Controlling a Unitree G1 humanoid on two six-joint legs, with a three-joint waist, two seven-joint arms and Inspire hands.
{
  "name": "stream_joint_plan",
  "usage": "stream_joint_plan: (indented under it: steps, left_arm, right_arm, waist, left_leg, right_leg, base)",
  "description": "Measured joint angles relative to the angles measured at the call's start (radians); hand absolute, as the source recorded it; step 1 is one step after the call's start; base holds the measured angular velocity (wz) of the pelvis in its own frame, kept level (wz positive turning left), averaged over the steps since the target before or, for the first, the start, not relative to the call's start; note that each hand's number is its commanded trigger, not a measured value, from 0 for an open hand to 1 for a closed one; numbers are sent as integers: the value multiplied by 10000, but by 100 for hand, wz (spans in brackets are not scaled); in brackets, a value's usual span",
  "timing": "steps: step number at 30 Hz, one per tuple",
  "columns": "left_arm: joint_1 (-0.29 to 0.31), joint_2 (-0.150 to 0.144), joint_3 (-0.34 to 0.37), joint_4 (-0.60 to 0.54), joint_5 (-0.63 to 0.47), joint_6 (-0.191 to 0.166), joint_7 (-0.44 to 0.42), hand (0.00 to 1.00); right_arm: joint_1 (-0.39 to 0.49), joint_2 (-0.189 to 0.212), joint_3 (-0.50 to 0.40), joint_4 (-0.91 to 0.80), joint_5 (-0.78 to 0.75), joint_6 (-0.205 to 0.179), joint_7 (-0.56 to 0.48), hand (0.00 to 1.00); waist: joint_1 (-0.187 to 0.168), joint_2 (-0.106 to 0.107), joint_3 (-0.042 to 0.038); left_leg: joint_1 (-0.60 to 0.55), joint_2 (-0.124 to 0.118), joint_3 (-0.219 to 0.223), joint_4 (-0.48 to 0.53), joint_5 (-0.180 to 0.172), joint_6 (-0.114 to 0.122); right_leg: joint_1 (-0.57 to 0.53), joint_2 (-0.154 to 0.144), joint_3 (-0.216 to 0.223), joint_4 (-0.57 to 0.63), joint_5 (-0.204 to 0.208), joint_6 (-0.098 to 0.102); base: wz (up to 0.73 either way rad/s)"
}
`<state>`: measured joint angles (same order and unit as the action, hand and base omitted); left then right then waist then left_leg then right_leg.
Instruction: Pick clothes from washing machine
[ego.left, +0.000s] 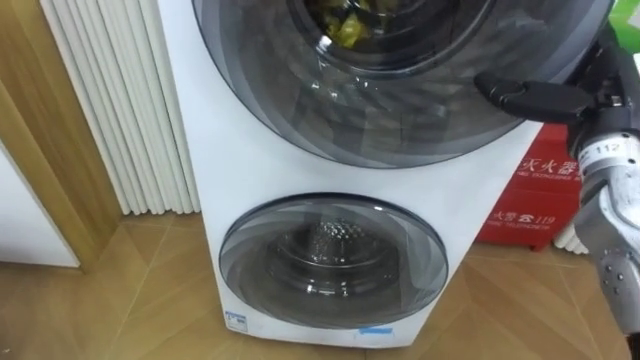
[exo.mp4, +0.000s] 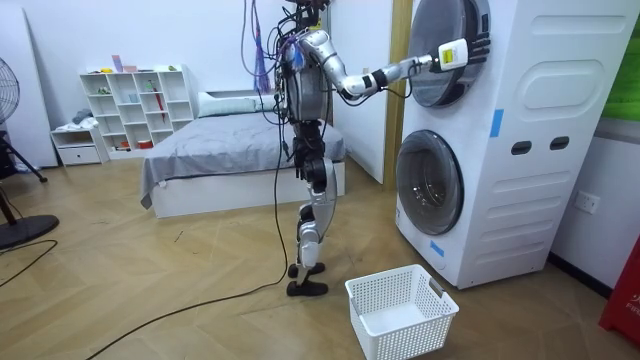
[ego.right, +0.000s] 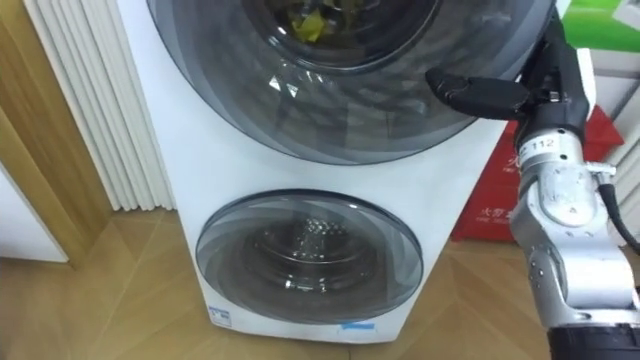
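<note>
"Judging by what can be seen, how are the clothes (ego.left: 350, 25) expected to handle?"

"Soft, light and limp is what is presumed. A yellow-green crumple is made out behind the glass of the upper door (ego.left: 400, 110), up and to the left of the right hand (ego.right: 548, 90). A fold standing proud of the heap would best be pinched, since slack cloth is apt to drag or snag on the drum lip."

"And the hand itself?"

"It is laid at the door's right rim, thumb stretched straight across the glass, fingers fanned, nothing grasped. The door appears shut, so the clothes cannot be reached yet."

"What is left unclear?"

"Most of the bundle is cut off above the hand, so the number of pieces cannot be told. Whether a handle or catch lies under the fingers cannot be made out. The basket (exo.mp4: 400, 310) is set on the floor well below the hand, before the washing machine (exo.mp4: 540, 140)."
</note>
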<state>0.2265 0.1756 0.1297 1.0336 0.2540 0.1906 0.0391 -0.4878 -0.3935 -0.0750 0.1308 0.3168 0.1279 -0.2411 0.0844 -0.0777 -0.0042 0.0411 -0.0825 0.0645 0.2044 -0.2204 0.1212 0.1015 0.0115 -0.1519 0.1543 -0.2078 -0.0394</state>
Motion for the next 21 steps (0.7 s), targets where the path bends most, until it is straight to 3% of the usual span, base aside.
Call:
stream_joint_plan:
  steps: [3, 8, 12, 16, 21]
  left_arm:
    - [-56, 30, -247, 105, 18, -44, 14, 0]
    - [-152, 26, -585, 471, -4, -130, 192, 0]
    - [-146, 18, -829, 516, -93, -311, 243, 0]
    - [-145, -77, -982, 568, -77, -484, 270, 0]
    - [-202, -244, -1130, 591, -138, -584, 246, 0]
  right_arm:
    - [258, 44, 183, -558, -139, 25, 1, 0]
    - [1892, 291, 252, -2690, -873, -70, 87, 0]
    - [3579, 598, 594, -3874, -899, -727, 175, 0]
    - [4776, 1061, 1199, -4073, -1110, -705, 965, 0]
    - [5449, 1396, 1514, -4076, -1257, -594, 1815, 0]
  waist:
    - [-3, 18, 9]
    - [-36, 72, 11]
    - [-105, 194, 35]
    - [-241, 317, 44]
    - [-337, 481, -1]
  left_leg:
    - [42, 17, 59, -12, 0, 0]
    - [80, 13, -30, -13, 0, 0]
    - [298, 25, -54, -146, 0, 0]
    - [360, 42, 138, -163, -2, -1]
    - [369, 26, 172, -171, -3, -1]
  right_leg:
    - [-3, 13, 128, -14, 10, -17]
    - [5, 10, 111, -32, 12, -20]
    - [129, 26, 140, -30, 12, -20]
    - [145, 35, 388, -32, 12, -20]
    - [135, 24, 453, -19, 12, -20]
  base:
    - [-21]
    - [-12]
    - [-7]
    - [-17]
    - [-1]
